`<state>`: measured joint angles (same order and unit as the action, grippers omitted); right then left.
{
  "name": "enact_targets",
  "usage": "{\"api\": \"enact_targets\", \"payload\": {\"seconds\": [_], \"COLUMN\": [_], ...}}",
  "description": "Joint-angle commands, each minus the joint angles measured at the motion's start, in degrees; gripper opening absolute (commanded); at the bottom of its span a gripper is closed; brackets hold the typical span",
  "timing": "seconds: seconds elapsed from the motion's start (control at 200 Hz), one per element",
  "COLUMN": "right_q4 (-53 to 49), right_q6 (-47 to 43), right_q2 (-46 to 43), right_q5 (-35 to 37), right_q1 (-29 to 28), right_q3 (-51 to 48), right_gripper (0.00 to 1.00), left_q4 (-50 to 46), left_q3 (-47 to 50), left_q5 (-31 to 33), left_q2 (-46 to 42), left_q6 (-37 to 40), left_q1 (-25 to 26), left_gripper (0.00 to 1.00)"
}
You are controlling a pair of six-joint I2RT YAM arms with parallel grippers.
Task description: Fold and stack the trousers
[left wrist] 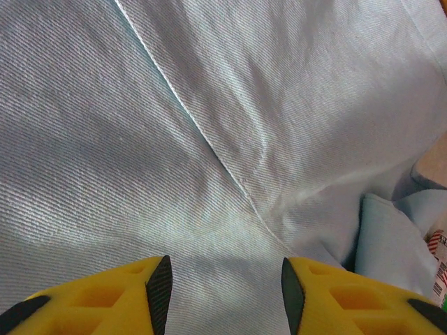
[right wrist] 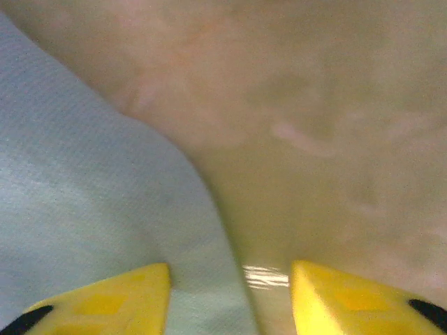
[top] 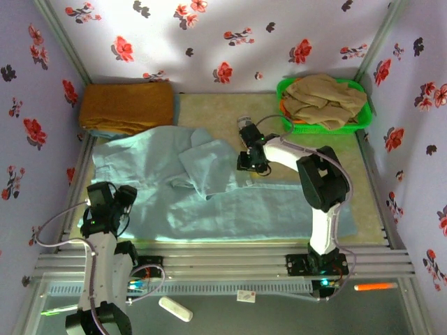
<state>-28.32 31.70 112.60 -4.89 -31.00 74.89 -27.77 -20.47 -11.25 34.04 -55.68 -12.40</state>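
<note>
- Left hand (top: 110, 197): fingers apart, nothing between them. In its wrist view it hovers over flat cloth with a seam running away from it.
- Right hand (top: 253, 162): fingers also apart, nothing pinched as far as I can see. In its wrist view the gap straddles a cloth edge, with fabric under the left finger and bare desk (right wrist: 335, 139) under the right.
- Trousers (top: 209, 202): spread over the near half of the desk, partly folded, with one flap doubled over the middle. Long axis runs roughly 9 to 3 o'clock in the overhead view.
- Key relation: the left hand sits over the 8 o'clock end of the garment. The right hand sits at the flap's far edge, about 1 o'clock from the garment's centre.
- Judgement: the right hand is nearer a free edge, so the next pinch looks like its job. The cloth lies toward 9 o'clock from it.
- Mustard cloth (top: 127, 106) lies at 10 o'clock; green basket (top: 363, 120) at 1 o'clock.
</note>
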Motion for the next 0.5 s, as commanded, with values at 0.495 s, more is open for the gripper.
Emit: {"api": "enact_targets", "payload": {"seconds": [0.495], "right_q4": [-5.1], "right_q6": [-0.9], "right_q2": [-19.2], "right_q5": [14.7], "right_q1": [0.4], "right_q3": [-5.5], "right_gripper": [0.0], "left_q4": [0.3], "left_q3": [-2.0], "left_q5": [-1.7], "left_q2": [1.2], "left_q6": [1.2], "left_q1": [-0.4], "left_gripper": [0.46]}}
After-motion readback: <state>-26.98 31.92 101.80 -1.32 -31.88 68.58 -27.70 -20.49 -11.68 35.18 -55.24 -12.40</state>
